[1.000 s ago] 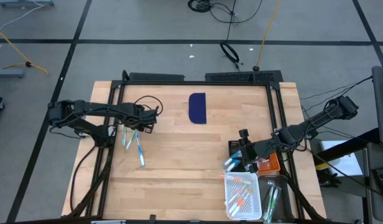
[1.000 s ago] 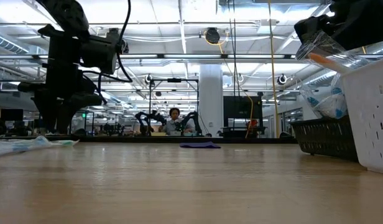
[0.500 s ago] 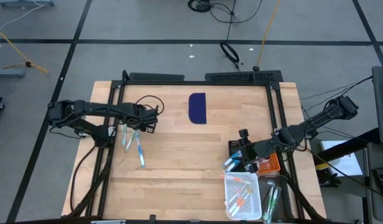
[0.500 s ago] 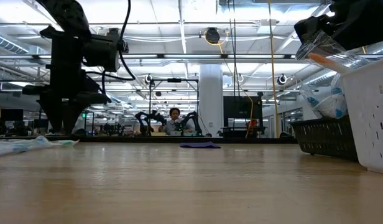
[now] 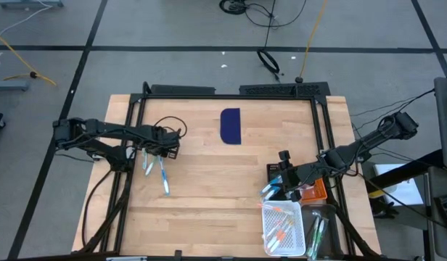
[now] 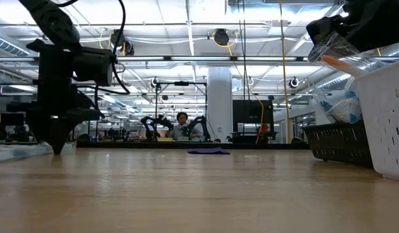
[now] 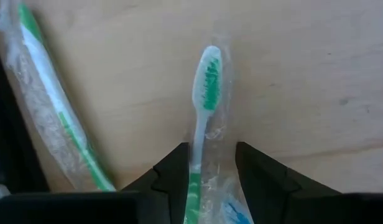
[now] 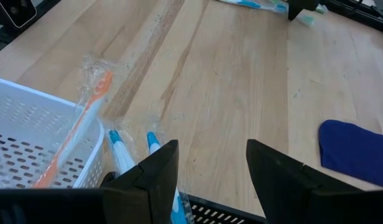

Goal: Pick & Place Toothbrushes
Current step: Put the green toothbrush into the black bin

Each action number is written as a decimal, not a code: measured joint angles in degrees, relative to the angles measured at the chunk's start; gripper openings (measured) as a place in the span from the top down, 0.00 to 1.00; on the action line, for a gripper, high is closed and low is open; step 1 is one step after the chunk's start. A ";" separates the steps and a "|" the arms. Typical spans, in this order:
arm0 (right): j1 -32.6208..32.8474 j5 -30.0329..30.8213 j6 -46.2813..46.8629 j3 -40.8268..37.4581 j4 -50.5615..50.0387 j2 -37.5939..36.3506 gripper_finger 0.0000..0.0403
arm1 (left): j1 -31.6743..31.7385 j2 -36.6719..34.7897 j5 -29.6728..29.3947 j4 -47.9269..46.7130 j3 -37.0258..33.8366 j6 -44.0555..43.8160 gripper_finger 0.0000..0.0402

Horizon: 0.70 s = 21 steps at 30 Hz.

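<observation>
A few wrapped toothbrushes (image 5: 163, 176) lie on the wooden table at its left. My left gripper (image 5: 160, 150) points straight down over them, fingertips at the tabletop (image 6: 57, 149). It is open, with one finger on each side of a green-and-white toothbrush (image 7: 207, 87) in a clear wrapper. Another green toothbrush (image 7: 48, 106) lies beside it. My right gripper (image 8: 207, 163) hangs open above the baskets at the near right. Two blue toothbrushes (image 8: 120, 149) stick out beside one of its fingers, and an orange one (image 8: 86, 121) leans over the white basket's rim. My left gripper straddles the green toothbrush's handle (image 7: 196, 155) from above, fingers pointing down and lying across it. The toothbrush lies flat on the table. The handle runs close along one finger (image 7: 176, 177); whether that finger touches it or the wrapper I cannot tell.
A dark blue flat rectangle (image 5: 230, 125) lies at the far middle of the table. A white perforated basket (image 8: 23, 140), a black basket (image 6: 335, 145) and a further bin stand at the near right. A black frame runs along the table's edges (image 5: 129, 130).
My left gripper has sunk straight down onto the toothbrushes at the table's left and has shifted slightly toward the left edge; its fingertips now stand at the tabletop. The toothbrushes lie where they were.
</observation>
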 joint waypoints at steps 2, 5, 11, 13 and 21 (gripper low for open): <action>-0.02 0.01 0.00 0.00 0.07 0.00 0.55 | 0.00 -0.03 0.22 1.11 -0.74 -0.93 0.67; 0.00 0.04 -0.04 0.00 0.11 0.00 0.55 | 0.02 -0.05 0.89 1.51 -0.69 -0.63 0.73; -0.02 0.05 -0.13 -0.02 0.97 0.00 0.55 | 0.07 0.28 1.58 1.42 1.17 0.78 0.97; 0.00 0.06 -0.13 -0.02 0.96 0.00 0.55 | 0.07 0.31 1.51 0.86 1.74 1.03 0.97; -0.02 0.08 -0.02 -0.02 0.95 0.00 0.55 | -2.31 0.44 -2.56 -5.73 9.63 2.97 0.99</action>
